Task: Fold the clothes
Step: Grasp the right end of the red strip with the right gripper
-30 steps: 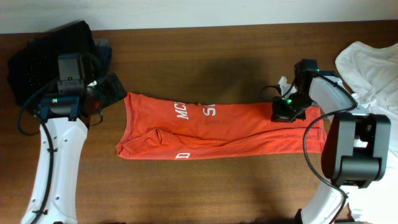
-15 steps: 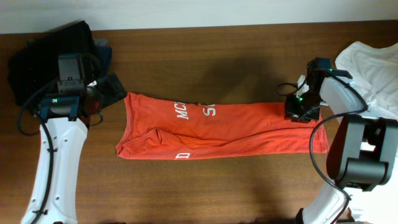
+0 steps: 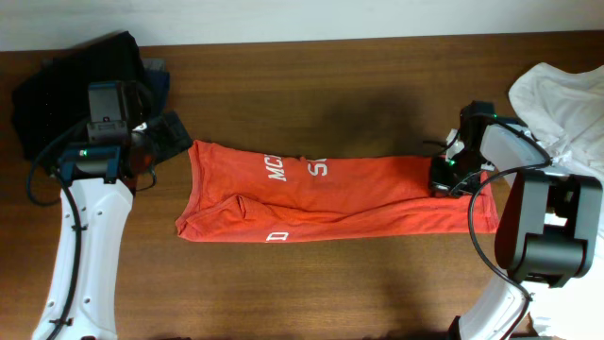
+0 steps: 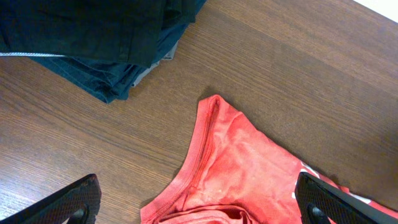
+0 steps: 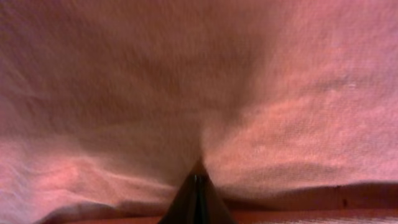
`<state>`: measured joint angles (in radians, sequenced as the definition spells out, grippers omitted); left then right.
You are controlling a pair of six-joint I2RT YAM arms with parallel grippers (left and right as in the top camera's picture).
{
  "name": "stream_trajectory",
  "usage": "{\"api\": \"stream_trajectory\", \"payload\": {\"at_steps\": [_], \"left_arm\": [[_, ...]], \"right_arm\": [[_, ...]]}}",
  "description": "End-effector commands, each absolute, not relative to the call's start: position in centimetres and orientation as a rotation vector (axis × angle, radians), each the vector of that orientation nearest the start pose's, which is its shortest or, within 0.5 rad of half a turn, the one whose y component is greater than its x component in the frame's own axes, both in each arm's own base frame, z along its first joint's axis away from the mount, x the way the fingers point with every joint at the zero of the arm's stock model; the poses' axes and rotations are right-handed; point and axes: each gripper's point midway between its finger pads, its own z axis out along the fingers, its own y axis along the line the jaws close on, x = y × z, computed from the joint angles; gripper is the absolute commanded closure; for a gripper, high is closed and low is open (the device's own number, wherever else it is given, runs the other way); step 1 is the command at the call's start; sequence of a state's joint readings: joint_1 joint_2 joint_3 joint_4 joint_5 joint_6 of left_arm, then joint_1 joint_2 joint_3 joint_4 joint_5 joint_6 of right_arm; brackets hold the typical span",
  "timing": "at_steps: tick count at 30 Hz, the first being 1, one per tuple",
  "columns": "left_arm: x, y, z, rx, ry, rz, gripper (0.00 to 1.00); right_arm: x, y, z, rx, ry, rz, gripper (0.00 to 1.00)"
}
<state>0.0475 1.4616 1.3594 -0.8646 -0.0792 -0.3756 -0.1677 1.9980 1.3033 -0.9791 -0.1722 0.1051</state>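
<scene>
Two grippers — right gripper (image 3: 444, 180) pinched shut on a pucker of the red-orange T-shirt (image 3: 330, 200) at its right end | left gripper (image 4: 200, 200) jaws wide apart, holding nothing, above the T-shirt's left corner | T-shirt — long flat strip across the table (image 3: 311, 94), near the dark garments (image 3: 66, 85)

A tabletop (image 3: 311, 283) of dark brown wood fills almost the whole overhead view. Its grain runs from left to right in fine, darker streaks. Along the far edge lies a pale strip (image 3: 302, 19) (wall or light floor, it cannot be told which). It meets the wood in a straight line that sits slightly higher on the right. In the left wrist view the same wood appears close up with its grain running diagonally, and a pale corner (image 4: 385, 6) shows at the upper right. The light is soft and even. A broad, faint shadow (image 3: 377, 104) darkens the wood near the far edge, right of the middle.
</scene>
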Motion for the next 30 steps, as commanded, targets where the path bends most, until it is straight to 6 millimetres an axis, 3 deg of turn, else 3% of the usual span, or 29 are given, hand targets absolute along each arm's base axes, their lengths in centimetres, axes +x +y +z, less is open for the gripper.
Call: {"api": "stream_trajectory", "payload": {"at_steps": [1,5,9,13,15,17,18,19,20,21,22,23,25,26,30], "left_arm": [[38.0,3.3,21.2,-0.572,2.458,-0.033,0.01],[38.0,3.3,21.2,-0.572,2.458,-0.033,0.01],[38.0,3.3,21.2,-0.572,2.458,-0.033,0.01],[38.0,3.3,21.2,-0.572,2.458,-0.033,0.01],[38.0,3.3,21.2,-0.572,2.458,-0.033,0.01],[38.0,3.3,21.2,-0.572,2.458,-0.033,0.01],[38.0,3.3,21.2,-0.572,2.458,-0.033,0.01],[38.0,3.3,21.2,-0.572,2.458,-0.033,0.01],[38.0,3.3,21.2,-0.572,2.458,-0.033,0.01],[38.0,3.3,21.2,-0.572,2.458,-0.033,0.01],[38.0,3.3,21.2,-0.572,2.458,-0.033,0.01],[38.0,3.3,21.2,-0.572,2.458,-0.033,0.01],[38.0,3.3,21.2,-0.572,2.458,-0.033,0.01],[38.0,3.3,21.2,-0.572,2.458,-0.033,0.01],[38.0,3.3,21.2,-0.572,2.458,-0.033,0.01]], "right_arm": [[30.9,-3.0,-0.3,0.473,3.283,0.215,0.96],[29.5,-2.9,0.5,0.483,3.333,0.203,0.96],[27.3,-4.5,1.9,0.518,3.399,0.009,0.96],[25.1,-6.0,1.3,0.649,3.427,-0.204,0.96],[25.8,-5.7,2.4,0.767,3.373,-0.173,0.96],[29.2,-4.0,5.9,0.826,3.228,0.059,0.96],[30.4,-3.0,7.1,0.820,3.179,0.180,0.29],[31.2,-2.2,7.5,0.813,3.149,0.264,0.15],[31.9,-1.8,7.4,0.808,3.126,0.315,0.12],[32.7,-1.8,7.0,0.942,3.077,0.328,0.02],[32.9,-1.9,6.4,1.149,3.023,0.312,0.03],[33.0,-1.7,5.7,1.386,2.942,0.285,0.37],[33.0,-1.2,5.4,1.551,2.868,0.248,0.55],[32.3,-1.6,5.0,1.564,2.869,0.140,0.72],[29.8,-1.7,2.7,1.657,2.875,0.042,0.74]]}}
